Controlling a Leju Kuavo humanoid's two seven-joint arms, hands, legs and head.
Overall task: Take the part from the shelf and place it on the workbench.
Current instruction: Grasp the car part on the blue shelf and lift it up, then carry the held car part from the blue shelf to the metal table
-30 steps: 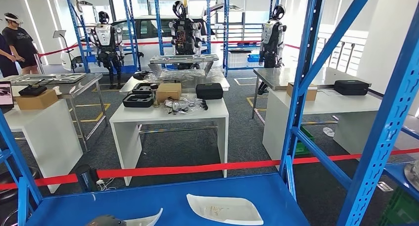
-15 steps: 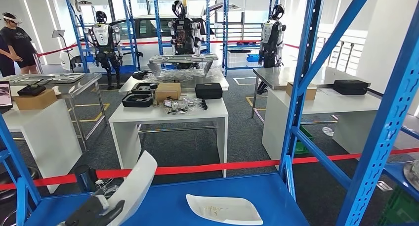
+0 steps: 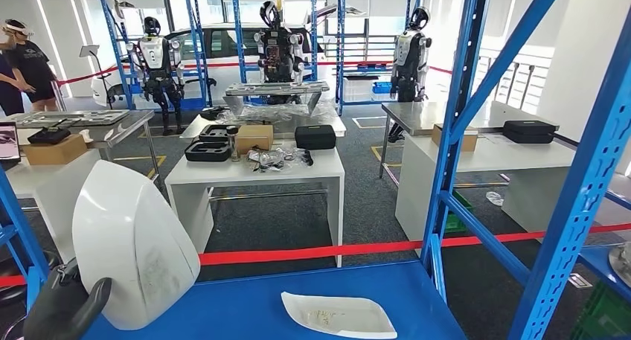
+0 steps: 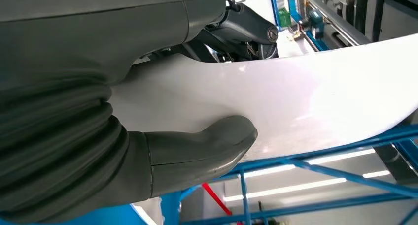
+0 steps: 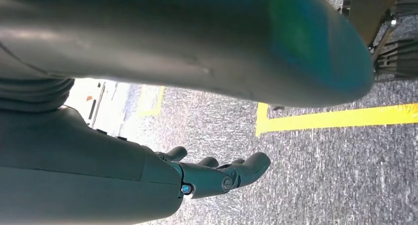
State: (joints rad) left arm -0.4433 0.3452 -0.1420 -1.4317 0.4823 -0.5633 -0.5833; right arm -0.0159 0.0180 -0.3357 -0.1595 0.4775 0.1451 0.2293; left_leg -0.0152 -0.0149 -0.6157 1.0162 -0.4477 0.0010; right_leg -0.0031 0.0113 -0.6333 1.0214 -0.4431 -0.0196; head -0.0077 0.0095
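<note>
Above the blue shelf (image 3: 245,303), at its left end, the white part (image 3: 130,243) stands nearly upright in the grip of the left hand (image 3: 63,306). Its long axis runs up and down with a slight lean, the narrow rounded end on top and the broad end low, close over the shelf board. The left wrist view shows the hold: the grey thumb (image 4: 202,146) presses flat on one face of the part while darker fingers (image 4: 246,30) wrap the opposite face, so the shell is clamped between them near its lower edge.

A second white part (image 3: 338,315) lies flat on the same shelf, well apart toward the shelf's middle and nearer the blue upright post (image 3: 454,132). The right hand (image 5: 217,176) hangs low over grey carpet with a yellow floor line (image 5: 340,117), fingers loosely curled and holding nothing.

Judging from this, the left hand alone carries the job, and the move ahead turns on swinging the tall, upright shell clear of the shelf frame toward a workbench; the white table (image 3: 257,178) stands beyond the red tape (image 3: 312,252).
</note>
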